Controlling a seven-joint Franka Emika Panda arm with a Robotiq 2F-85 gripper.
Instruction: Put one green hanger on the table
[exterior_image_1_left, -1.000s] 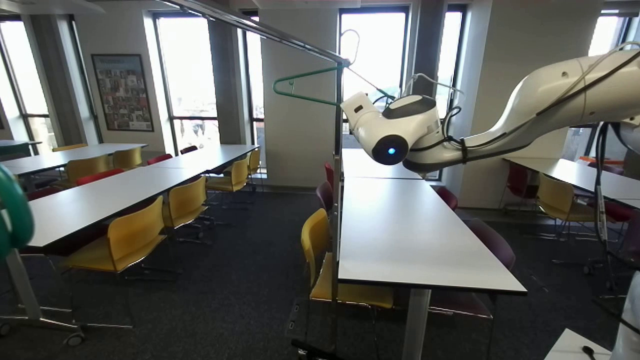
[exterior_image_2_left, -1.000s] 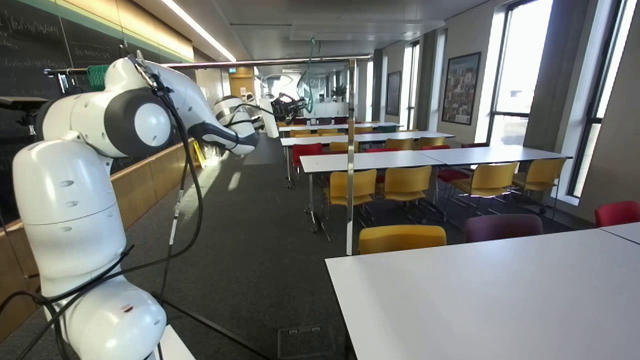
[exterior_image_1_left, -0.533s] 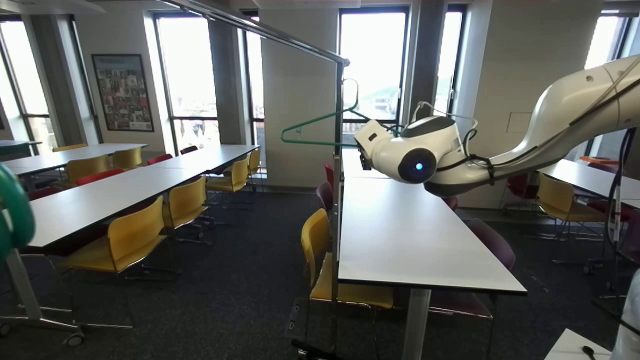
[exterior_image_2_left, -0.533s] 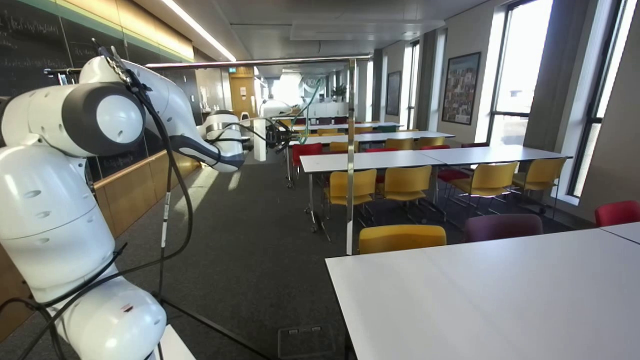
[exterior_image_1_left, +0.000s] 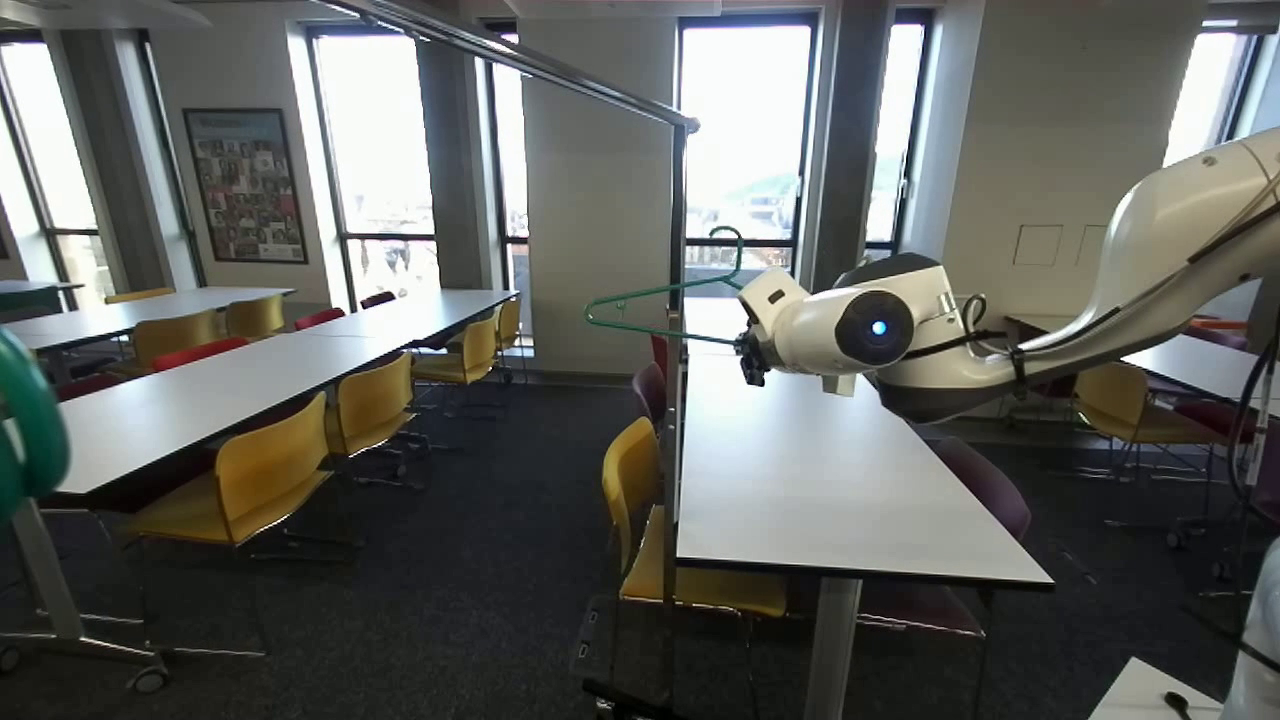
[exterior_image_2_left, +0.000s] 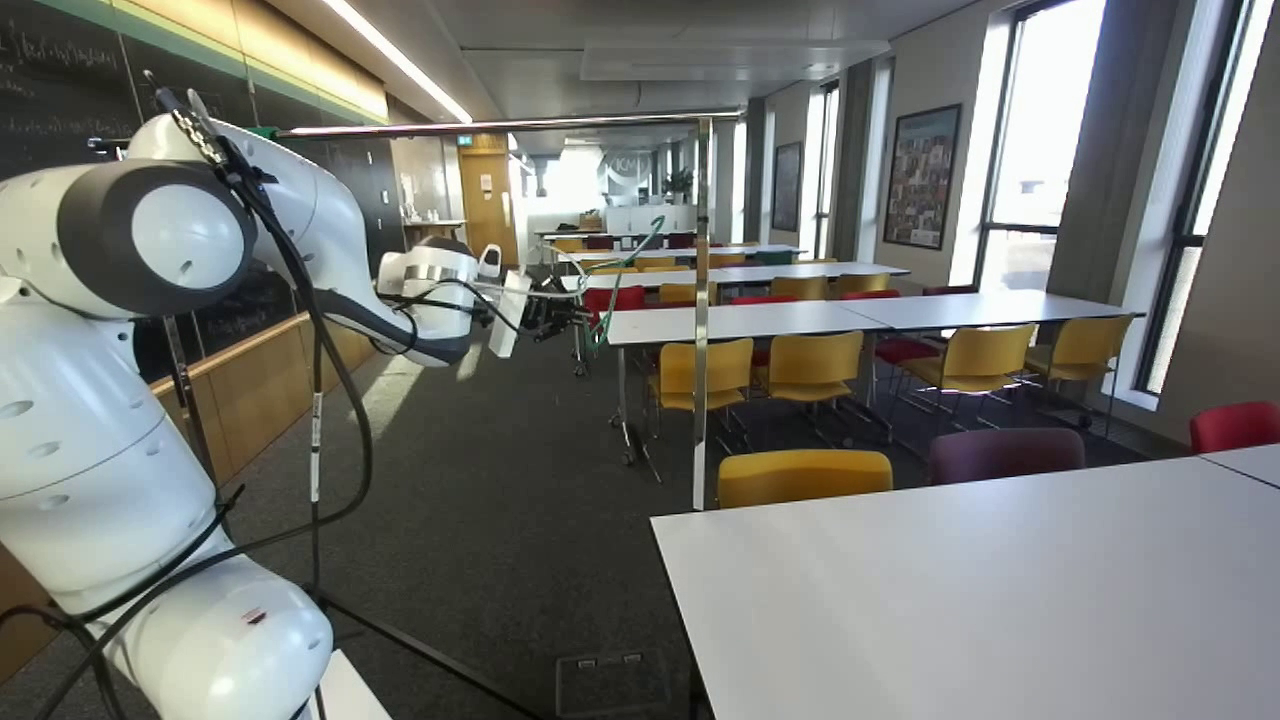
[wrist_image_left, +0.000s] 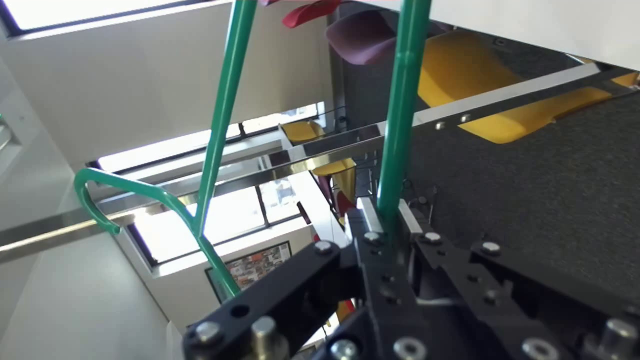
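Observation:
My gripper (wrist_image_left: 387, 215) is shut on the bottom bar of the green hanger (wrist_image_left: 402, 100) in the wrist view. The hanger's hook and sloping arms extend free of the fingers at the left and top. In both exterior views the hanger (exterior_image_1_left: 640, 295) (exterior_image_2_left: 602, 322) hangs in the air from the gripper (exterior_image_1_left: 745, 350) (exterior_image_2_left: 582, 315), hook up and tilted, below the rail's height. The white table (exterior_image_1_left: 850, 470) lies lower, its bare top in both exterior views (exterior_image_2_left: 980, 600). Its white edge shows at the wrist view's upper right (wrist_image_left: 550, 30). In an exterior view the fingertips are small and dark.
A metal rail (exterior_image_1_left: 560, 75) runs overhead to an upright post (exterior_image_1_left: 676, 420) beside the table's edge; the post (exterior_image_2_left: 701, 300) stands near the hanger. Yellow (exterior_image_1_left: 632, 470) and purple (exterior_image_1_left: 985, 485) chairs flank the table. A green round object (exterior_image_1_left: 30, 430) is at the left edge.
The gripper and hanger have moved down, and rightward in an exterior view. The hook has dropped from above the rail's end to well below it. The hanger has stayed in the gripper.

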